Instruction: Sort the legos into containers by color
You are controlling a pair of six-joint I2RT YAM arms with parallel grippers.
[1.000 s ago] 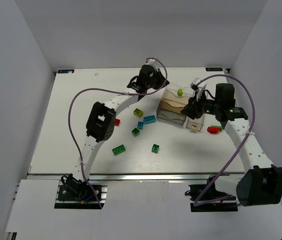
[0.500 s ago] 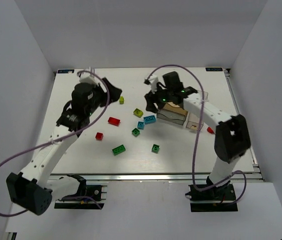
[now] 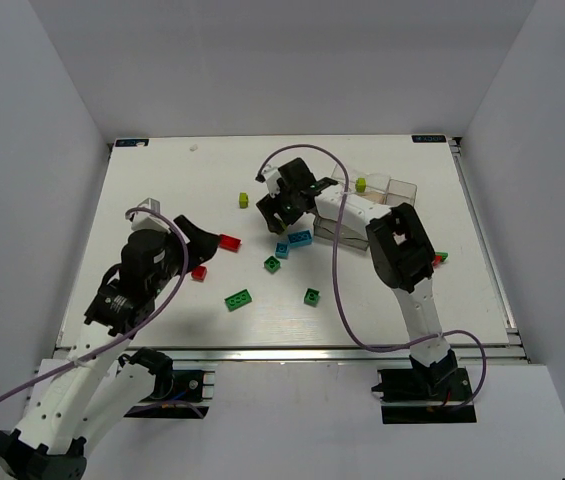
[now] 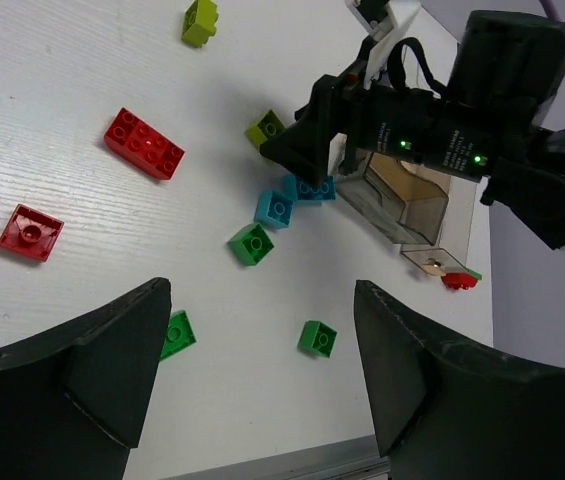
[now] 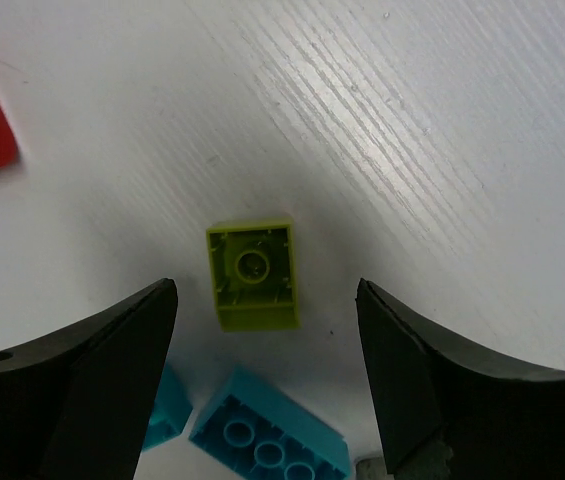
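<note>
The legos lie loose on the white table. My right gripper (image 3: 275, 218) (image 5: 264, 287) hovers open over a lime brick (image 5: 253, 273) that lies studs down between its fingers, untouched. Just nearer are two cyan bricks (image 5: 272, 440) (image 3: 300, 238). My left gripper (image 3: 205, 248) (image 4: 262, 290) hangs open and empty above the left half, beside a long red brick (image 3: 229, 241) (image 4: 144, 143) and a small red one (image 3: 199, 272). Three green bricks (image 3: 239, 299) (image 3: 311, 296) (image 3: 272, 264) sit nearer the front. The clear containers (image 3: 362, 215) stand to the right, with a lime brick (image 3: 360, 185) inside one.
Another lime brick (image 3: 245, 200) lies alone left of the right gripper. A red piece (image 3: 440, 258) rests right of the containers, partly behind the right arm (image 3: 402, 250). That arm reaches leftward over the containers. White walls close in the table on three sides.
My left arm swung back from the containers to the near left and its gripper opened. My right gripper moved left from the containers to above the lime brick and opened wider.
</note>
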